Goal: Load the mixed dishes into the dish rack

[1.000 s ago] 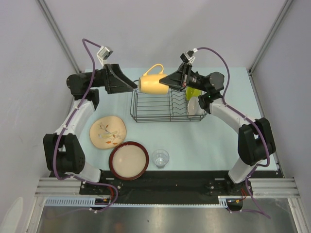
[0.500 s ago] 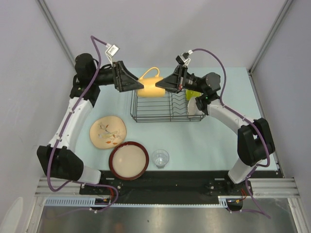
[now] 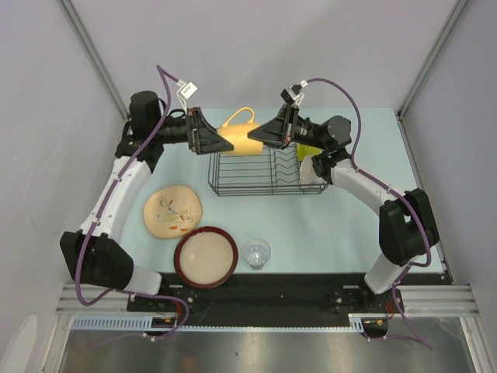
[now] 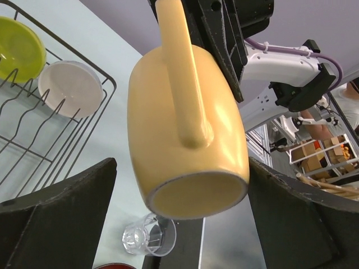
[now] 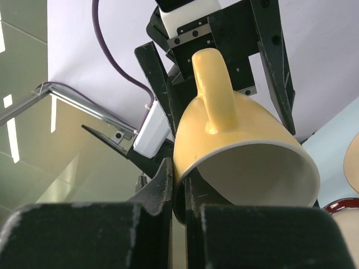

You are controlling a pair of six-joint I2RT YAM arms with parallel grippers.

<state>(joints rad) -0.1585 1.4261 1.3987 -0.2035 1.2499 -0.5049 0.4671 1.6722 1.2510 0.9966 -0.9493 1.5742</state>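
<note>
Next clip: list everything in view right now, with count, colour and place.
mug: 1, pale yellow, in the air over the rack's far left edge
rack: 1, black wire, far middle of table
bowl: 1, lime green, rack's right end
bowl: 1, white, beside lime green bowl
plate: 1, beige floral, table, left
dish: 1, cream, dark red rim, near edge
glass: 1, clear, right of dish
table: 1, pale blue
left claw: open, either side of mug's base
right claw: shut on mug's rim
</note>
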